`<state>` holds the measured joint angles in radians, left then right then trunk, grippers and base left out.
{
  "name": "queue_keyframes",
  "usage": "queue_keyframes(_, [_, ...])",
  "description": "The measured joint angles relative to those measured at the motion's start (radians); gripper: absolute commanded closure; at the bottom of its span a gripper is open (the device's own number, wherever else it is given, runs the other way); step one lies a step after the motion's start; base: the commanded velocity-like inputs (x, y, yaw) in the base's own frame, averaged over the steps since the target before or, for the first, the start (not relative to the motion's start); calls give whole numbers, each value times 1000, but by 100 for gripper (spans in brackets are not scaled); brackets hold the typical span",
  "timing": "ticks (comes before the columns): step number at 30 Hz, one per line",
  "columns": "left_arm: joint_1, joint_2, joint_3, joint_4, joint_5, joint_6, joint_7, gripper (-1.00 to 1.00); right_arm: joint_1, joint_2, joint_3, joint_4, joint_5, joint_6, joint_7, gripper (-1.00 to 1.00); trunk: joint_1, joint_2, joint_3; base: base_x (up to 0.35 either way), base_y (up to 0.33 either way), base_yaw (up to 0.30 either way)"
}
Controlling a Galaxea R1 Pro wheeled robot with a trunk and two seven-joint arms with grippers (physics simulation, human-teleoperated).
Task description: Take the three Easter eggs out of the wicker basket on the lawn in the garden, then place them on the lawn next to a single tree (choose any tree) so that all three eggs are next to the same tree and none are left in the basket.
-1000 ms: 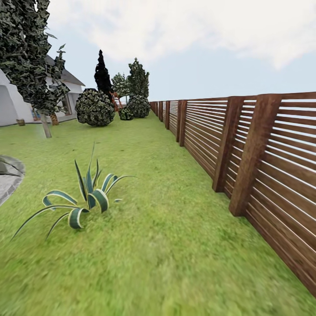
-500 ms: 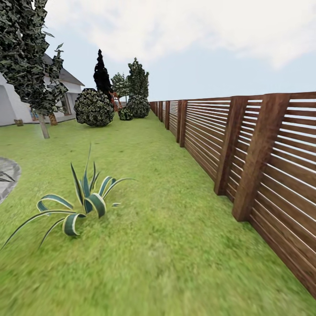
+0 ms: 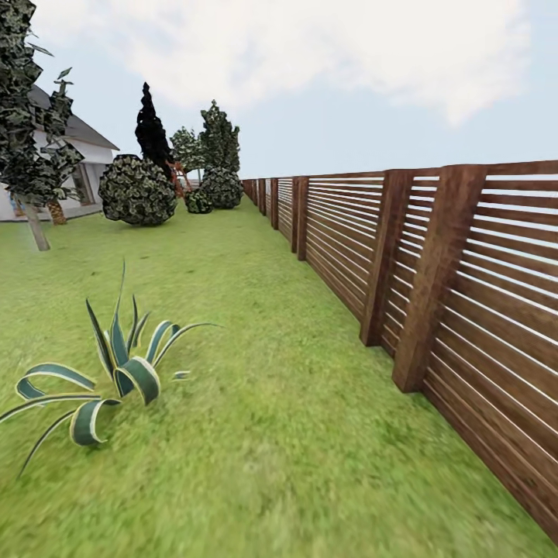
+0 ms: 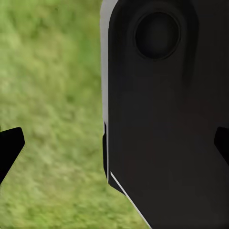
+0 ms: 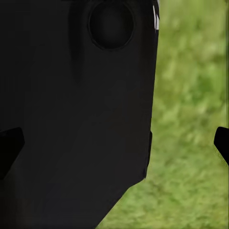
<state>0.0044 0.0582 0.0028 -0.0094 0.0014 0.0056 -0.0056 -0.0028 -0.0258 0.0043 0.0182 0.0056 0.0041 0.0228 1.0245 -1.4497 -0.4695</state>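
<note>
The lawn of the garden stretches ahead in the head view. A tree with a pale straight trunk and dark leaves stands at the far left. The Easter eggs and the wicker basket are out of view. In the left wrist view my left gripper is open, its dark fingertips wide apart over grass, with a black part of the robot's body behind. In the right wrist view my right gripper is open too, its fingertips far apart with nothing between them.
A brown slatted fence runs along the right side into the distance. A striped spiky plant grows at the near left. Round bushes and dark conifers stand far back, beside a white house.
The whole head view has shifted: plant, tree and bushes slid to the left, and the grey paving at the left edge has left the picture. The camera has moved, not the things.
</note>
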Motion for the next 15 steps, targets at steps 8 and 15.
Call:
queue_keyframes(8, [0, 0, 0, 1, 0, 0, 0, -100, 0, 0, 0, 0, 0, 0, -1, -100, 0, 0, 0, 282, 0, -1])
queue_keyframes(15, [0, 0, 0, 1, 0, 0, 0, -100, 0, 0, 0, 0, 0, 0, 0, -100, 0, 0, 0, 323, 0, 0])
